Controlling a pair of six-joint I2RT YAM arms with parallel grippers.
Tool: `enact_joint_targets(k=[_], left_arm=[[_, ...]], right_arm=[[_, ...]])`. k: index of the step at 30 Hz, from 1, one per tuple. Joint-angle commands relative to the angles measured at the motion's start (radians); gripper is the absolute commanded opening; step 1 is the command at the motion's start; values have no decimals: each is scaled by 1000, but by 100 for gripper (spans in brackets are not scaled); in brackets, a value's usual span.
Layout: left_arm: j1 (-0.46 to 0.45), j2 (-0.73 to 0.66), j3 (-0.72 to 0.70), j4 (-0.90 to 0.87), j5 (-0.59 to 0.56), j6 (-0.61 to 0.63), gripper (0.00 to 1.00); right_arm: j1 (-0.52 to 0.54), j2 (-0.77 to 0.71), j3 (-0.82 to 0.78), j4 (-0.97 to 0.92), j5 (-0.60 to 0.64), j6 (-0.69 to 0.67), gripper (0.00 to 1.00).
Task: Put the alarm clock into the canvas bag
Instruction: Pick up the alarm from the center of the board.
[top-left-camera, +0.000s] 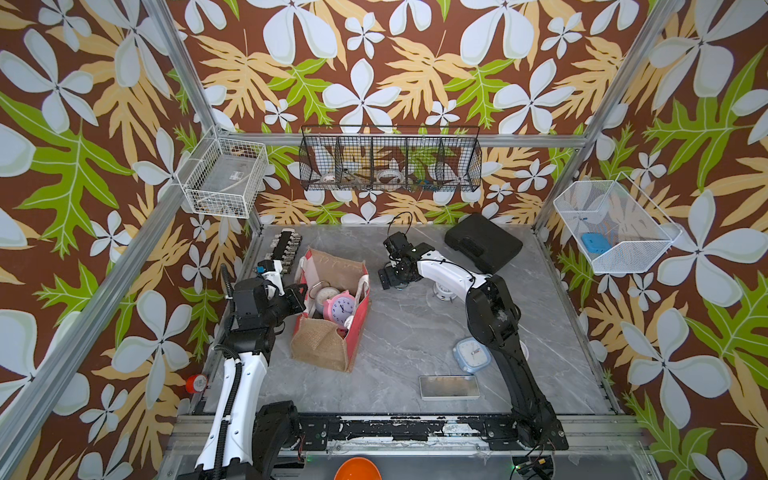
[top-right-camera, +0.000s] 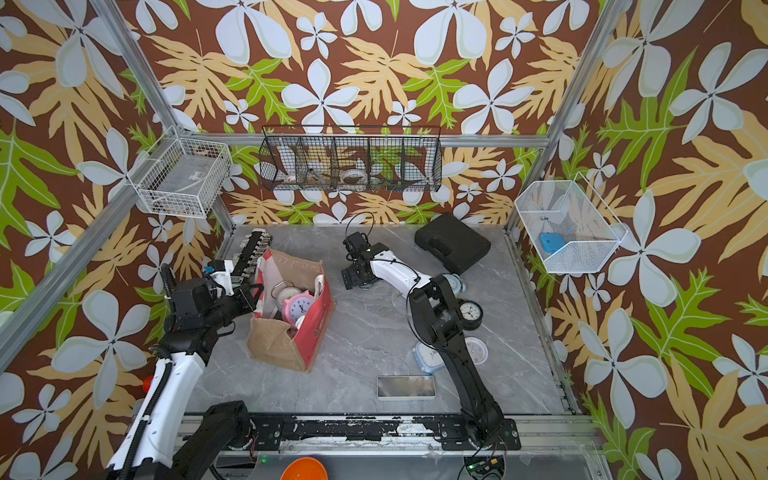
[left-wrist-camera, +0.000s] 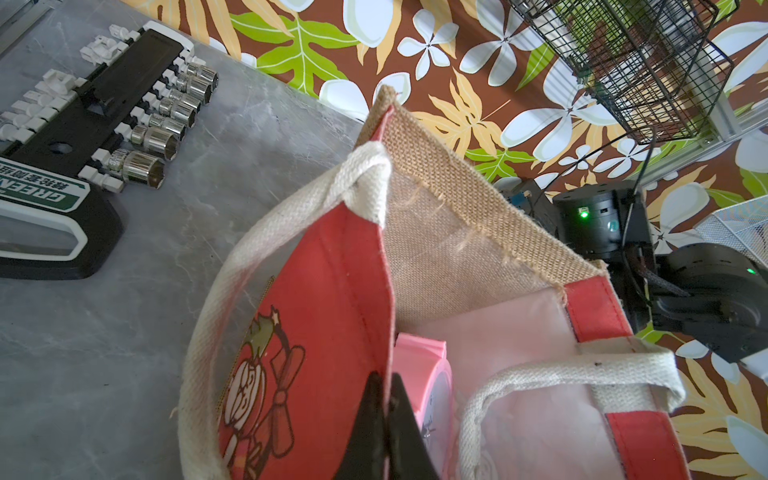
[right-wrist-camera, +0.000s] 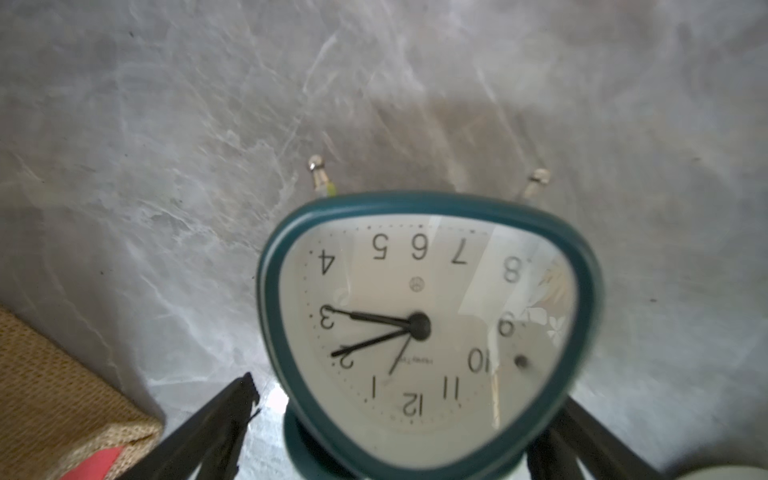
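Right wrist view: I see my right hand (top-left-camera: 390, 278) spread wide open around the teal alarm clock (right-wrist-camera: 419, 324), on the surface (top-left-camera: 415, 332) just right of the canvas bag (top-left-camera: 320, 345). My left hand (left-wrist-camera: 386, 376) is pinched closed on the bag's red rim.

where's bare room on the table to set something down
Widest bare patch: the middle, between the canvas bag and the right arm, forward to the flat mirror-like panel. Also bare: the strip in front of the bag. Crowded: clocks cluster by the right arm, like the blue square clock; socket rack by the bag's far corner.
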Motion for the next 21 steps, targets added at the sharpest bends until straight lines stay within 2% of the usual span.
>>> enact_joint_targets(k=[1, 7, 21], left_arm=[[1, 0, 4, 21, 0, 0, 0], [1, -2, 4, 19, 2, 0, 0], [0, -3, 4, 19, -1, 1, 0]], right_arm=[[-3, 18, 10, -1, -6, -6, 100], [-11, 41, 9, 13, -5, 17, 98], [-11, 16, -43, 55, -21, 38, 83]])
